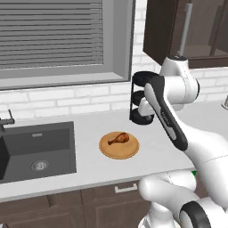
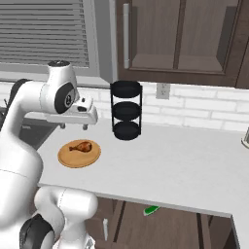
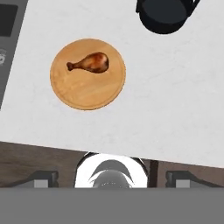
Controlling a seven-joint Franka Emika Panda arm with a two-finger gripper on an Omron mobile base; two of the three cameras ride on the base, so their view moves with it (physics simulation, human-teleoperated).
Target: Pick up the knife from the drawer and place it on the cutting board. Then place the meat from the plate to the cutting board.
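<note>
Black three-tier rack (image 2: 126, 110) on the pale counter (image 2: 185, 165), dark sink (image 1: 38, 149) at left, under a shuttered window (image 1: 51, 33).

The meat (image 2: 81, 145) lies on the round tan plate (image 2: 79, 159) at the left of the pale surface (image 2: 180, 168), with a black three-tier rack (image 2: 126, 110) standing behind it near the white brick wall. The pincer (image 2: 74, 126) hangs high on the near side of the plate, jaws apart and empty. Below the surface's front edge, the knife (image 2: 151, 210) shows its green handle in the open drawer.
</note>
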